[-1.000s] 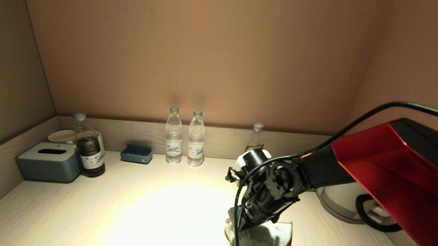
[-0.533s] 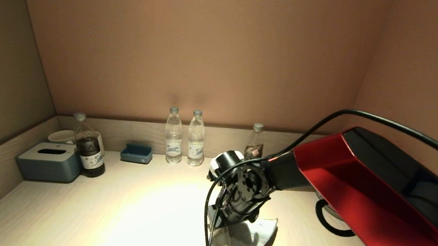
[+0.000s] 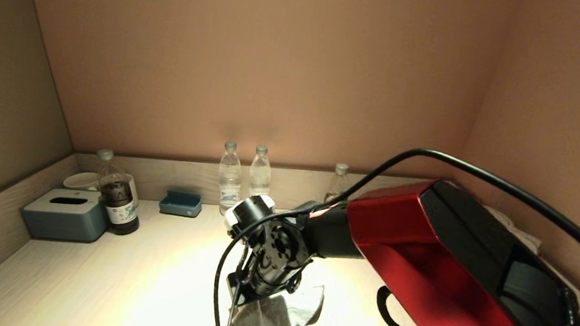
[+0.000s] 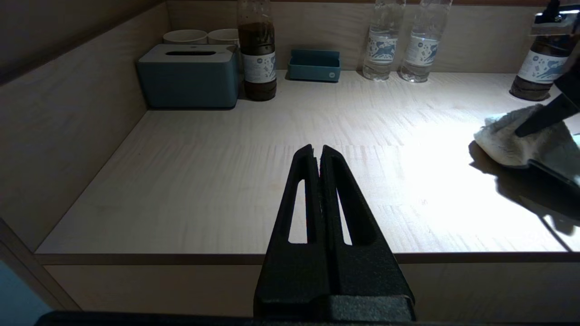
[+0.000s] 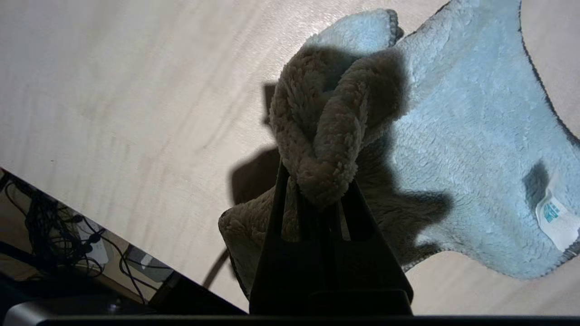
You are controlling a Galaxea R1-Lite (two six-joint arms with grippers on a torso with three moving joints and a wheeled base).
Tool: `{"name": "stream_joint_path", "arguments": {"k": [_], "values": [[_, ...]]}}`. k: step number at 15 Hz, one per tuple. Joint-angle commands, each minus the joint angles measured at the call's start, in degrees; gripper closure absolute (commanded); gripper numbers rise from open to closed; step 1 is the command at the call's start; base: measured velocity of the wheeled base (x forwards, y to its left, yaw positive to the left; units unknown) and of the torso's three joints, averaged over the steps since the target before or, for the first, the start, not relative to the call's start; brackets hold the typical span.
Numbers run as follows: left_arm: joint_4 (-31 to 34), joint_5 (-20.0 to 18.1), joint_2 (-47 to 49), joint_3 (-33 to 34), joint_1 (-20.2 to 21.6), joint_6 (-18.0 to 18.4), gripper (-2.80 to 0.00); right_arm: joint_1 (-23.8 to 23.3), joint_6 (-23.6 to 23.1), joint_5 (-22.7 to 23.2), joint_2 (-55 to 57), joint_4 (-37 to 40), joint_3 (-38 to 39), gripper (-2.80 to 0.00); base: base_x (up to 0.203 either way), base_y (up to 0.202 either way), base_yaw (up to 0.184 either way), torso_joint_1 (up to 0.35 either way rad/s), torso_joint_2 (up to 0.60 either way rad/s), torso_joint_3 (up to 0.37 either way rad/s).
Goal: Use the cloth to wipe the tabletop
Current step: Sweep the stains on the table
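Observation:
A pale fluffy cloth (image 3: 276, 322) lies on the light wooden tabletop (image 3: 154, 277) near its front edge, about the middle. My right gripper (image 3: 241, 298) points down onto it and is shut on a bunched fold of the cloth (image 5: 326, 149); the rest of the cloth (image 5: 476, 149) spreads flat on the wood, a small label at one corner. The cloth also shows in the left wrist view (image 4: 521, 140). My left gripper (image 4: 318, 151) is shut and empty, parked off the table's front edge at the left.
Along the back stand a grey-blue tissue box (image 3: 66, 213), a dark drink bottle (image 3: 117, 200), cups (image 3: 81, 180), a small blue tray (image 3: 181, 203), two water bottles (image 3: 231, 179) and another bottle (image 3: 339, 180). Low walls bound the left, back and right.
My right arm has swept leftward across the table, dragging the cloth with it from right of centre to about the middle. The left gripper has not visibly moved.

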Motion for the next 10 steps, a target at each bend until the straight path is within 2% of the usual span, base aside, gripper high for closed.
{"name": "stream_joint_path", "arguments": {"k": [1,3,10], "values": [[0.02,0.00,0.00,0.00,0.00,-0.03,0.00,1.72,0.09,0.05,2.43,3.52,-5.25,0.00,0.000,0.000,0.000,0.000,0.00,0.000],[0.02,0.00,0.00,0.00,0.00,-0.03,0.00,2.57,-0.02,-0.02,5.44,6.36,-11.44,0.00,0.000,0.000,0.000,0.000,0.00,0.000],[0.02,0.00,0.00,0.00,0.00,-0.03,0.00,5.34,-3.50,0.03,9.95,4.20,-12.03,0.00,0.000,0.000,0.000,0.000,0.00,0.000]]}}
